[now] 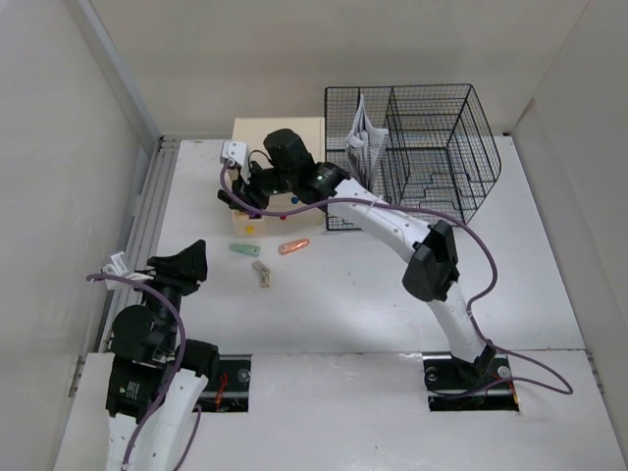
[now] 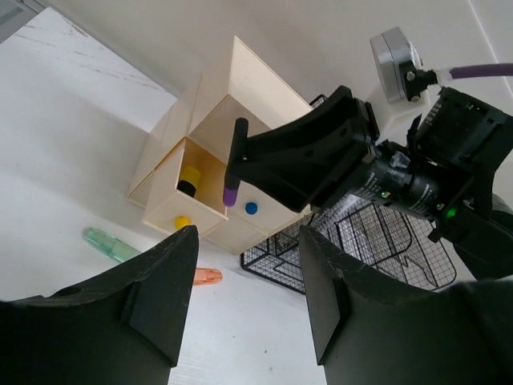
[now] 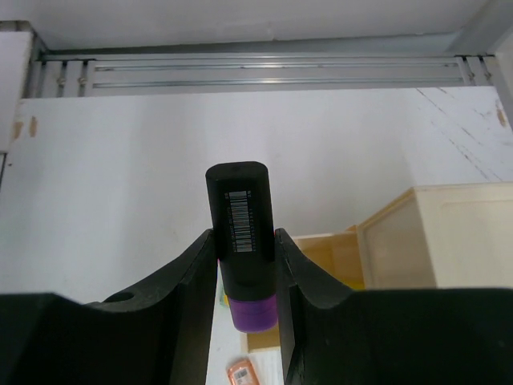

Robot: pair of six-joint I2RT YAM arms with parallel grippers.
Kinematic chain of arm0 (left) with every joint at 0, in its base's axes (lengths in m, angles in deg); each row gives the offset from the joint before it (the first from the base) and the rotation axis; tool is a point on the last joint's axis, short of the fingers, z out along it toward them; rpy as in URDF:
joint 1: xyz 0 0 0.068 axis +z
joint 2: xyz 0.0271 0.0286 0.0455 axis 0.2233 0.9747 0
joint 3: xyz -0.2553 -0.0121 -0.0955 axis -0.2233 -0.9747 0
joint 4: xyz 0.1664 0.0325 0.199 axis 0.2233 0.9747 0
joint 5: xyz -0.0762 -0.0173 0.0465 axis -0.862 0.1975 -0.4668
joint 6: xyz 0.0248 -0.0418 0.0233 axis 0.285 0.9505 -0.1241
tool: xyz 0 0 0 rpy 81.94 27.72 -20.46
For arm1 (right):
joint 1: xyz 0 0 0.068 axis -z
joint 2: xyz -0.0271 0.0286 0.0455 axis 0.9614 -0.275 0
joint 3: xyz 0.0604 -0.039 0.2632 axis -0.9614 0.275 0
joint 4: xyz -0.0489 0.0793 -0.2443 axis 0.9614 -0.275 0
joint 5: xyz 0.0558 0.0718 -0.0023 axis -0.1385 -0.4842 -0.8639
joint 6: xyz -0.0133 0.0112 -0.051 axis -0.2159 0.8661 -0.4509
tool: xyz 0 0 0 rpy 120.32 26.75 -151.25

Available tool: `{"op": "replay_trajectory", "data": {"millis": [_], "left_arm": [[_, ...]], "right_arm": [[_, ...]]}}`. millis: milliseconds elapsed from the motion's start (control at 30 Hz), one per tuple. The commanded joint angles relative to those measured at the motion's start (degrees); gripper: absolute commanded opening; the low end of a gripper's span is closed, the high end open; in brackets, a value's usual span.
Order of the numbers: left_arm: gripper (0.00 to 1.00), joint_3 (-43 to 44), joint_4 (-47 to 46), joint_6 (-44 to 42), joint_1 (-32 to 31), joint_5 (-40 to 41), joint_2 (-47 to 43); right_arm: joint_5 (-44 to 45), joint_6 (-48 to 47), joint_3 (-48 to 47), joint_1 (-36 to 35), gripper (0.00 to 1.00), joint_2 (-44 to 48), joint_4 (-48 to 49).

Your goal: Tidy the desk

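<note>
The white desk [image 1: 343, 304] carries a beige wooden drawer box [image 1: 280, 137] at the back. Its lower left drawer [image 2: 186, 192] stands pulled out, and a yellow and black thing lies inside. My right gripper [image 1: 245, 194] hangs over that drawer, shut on a black marker [image 3: 240, 224] with a purple cap [image 3: 255, 311]; the cap end points down toward the drawer [image 3: 325, 257]. In the left wrist view the marker [image 2: 234, 160] hangs just above the drawer's opening. My left gripper [image 1: 188, 263] hovers high at the near left, open with nothing between its fingers [image 2: 160, 297].
A black wire basket [image 1: 417, 147] holding papers stands to the right of the box. On the desk before the drawer lie a green item [image 1: 242, 249], an orange item [image 1: 293, 246] and a beige item [image 1: 261, 274]. Walls close in the left and back.
</note>
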Motion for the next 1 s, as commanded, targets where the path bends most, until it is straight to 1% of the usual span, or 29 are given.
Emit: {"op": "replay_trajectory", "data": {"millis": [0, 200, 300, 367, 767, 867, 900, 933, 967], "left_arm": [[0.50, 2.61, -0.31, 0.14, -0.26, 0.14, -0.10], [0.50, 2.61, -0.31, 1.28, -0.26, 0.14, -0.10], [0.50, 2.61, 0.21, 1.28, -0.26, 0.14, -0.10], [0.50, 2.61, 0.21, 1.28, -0.26, 0.14, -0.10], [0.50, 2.61, 0.74, 1.28, -0.26, 0.67, -0.10], [0.50, 2.61, 0.74, 1.28, -0.26, 0.67, -0.10], [0.50, 2.61, 0.74, 1.28, -0.26, 0.67, -0.10], [0.50, 2.61, 0.74, 1.28, -0.26, 0.67, -0.10], [0.50, 2.61, 0.74, 0.76, -0.26, 0.67, -0.10]], "right_arm": [[4.06, 1.56, -5.66, -0.19, 0.05, 0.53, 3.91], [4.85, 1.03, -6.36, 2.18, 0.05, -2.38, 3.91], [4.85, 0.42, -5.75, 2.79, 0.08, -2.91, 3.91], [4.85, 0.41, -4.17, 2.80, 0.08, -2.91, 4.52], [4.33, -0.64, -3.64, 2.80, 0.09, -5.01, 4.52], [4.85, -1.25, -3.11, 2.80, 0.12, -5.02, 4.52], [4.85, -1.26, -2.50, 2.80, 0.14, -5.02, 4.52], [4.85, -1.26, -2.50, 2.80, 0.21, -5.02, 4.52], [5.46, -1.78, -1.80, 2.80, 0.26, -5.02, 4.52]]}}
